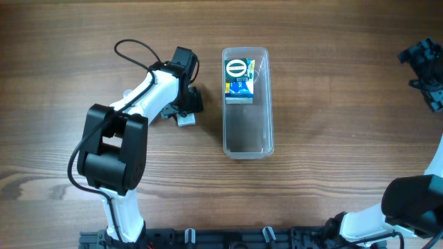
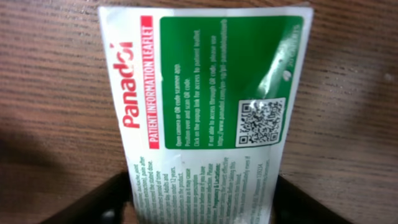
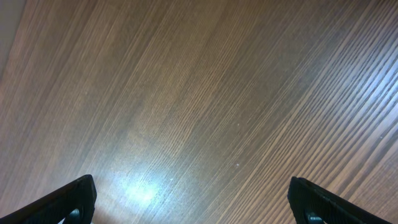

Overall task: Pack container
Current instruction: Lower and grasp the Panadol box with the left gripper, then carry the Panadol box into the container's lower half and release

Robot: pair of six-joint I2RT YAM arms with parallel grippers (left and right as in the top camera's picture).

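The long clear plastic rectangular container (image 1: 247, 135) lies on the brown wooden counter (image 1: 332, 152), a small blue, yellow and white box (image 1: 239, 81) in its far end, its near half bare. Just left of the container, the left fingers (image 2: 93, 208) straddle a flat white and green cardboard Panadol box (image 2: 205, 87) lying on the counter; they stand close at its two sides, but I cannot tell whether they press on it. The right fingers (image 3: 68, 202) are spread wide on nothing, well right of the container. The step in hand looks like picking up a second box. Next calls for a firm pinch, a lift, then a carry over the container's rim to the bare half
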